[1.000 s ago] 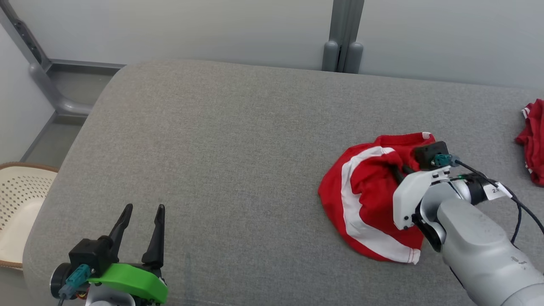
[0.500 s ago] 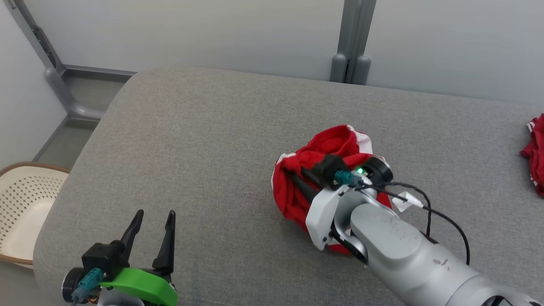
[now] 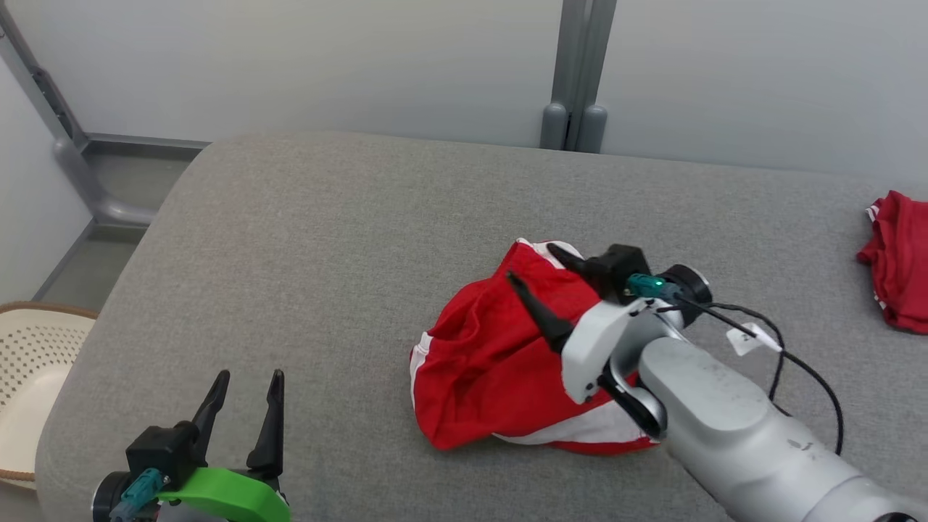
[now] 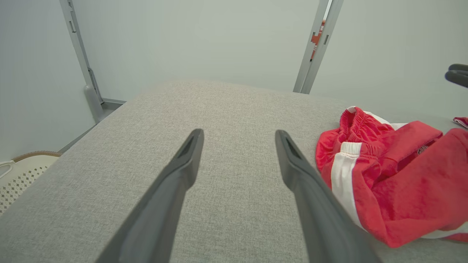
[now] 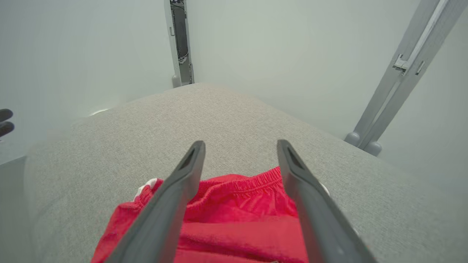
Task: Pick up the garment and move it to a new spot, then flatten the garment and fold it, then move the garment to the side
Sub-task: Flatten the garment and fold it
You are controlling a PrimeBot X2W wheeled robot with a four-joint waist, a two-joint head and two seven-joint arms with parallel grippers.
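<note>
The garment [image 3: 486, 362], red shorts with white side stripes and an elastic waistband, lies crumpled on the grey cushioned surface [image 3: 326, 239] right of centre. My right gripper [image 3: 533, 262] hovers over its far upper edge, open, with nothing between its fingers. In the right wrist view the right gripper [image 5: 241, 144] spreads wide above the garment's waistband [image 5: 237, 182]. My left gripper [image 3: 249, 375] stands open and empty near the front left edge. In the left wrist view the left gripper [image 4: 239, 134] points across bare cushion, with the garment [image 4: 395, 171] to its right.
Another red cloth [image 3: 899, 261] lies at the far right edge of the surface. A pale perforated basket [image 3: 29, 377] stands on the floor beyond the left edge. A grey wall with a vertical post [image 3: 573, 123] runs behind the surface.
My right gripper dragged the garment leftward while shut on it, then opened and let it go. The garment now lies more spread out. The head camera shifted; the left gripper stayed open.
</note>
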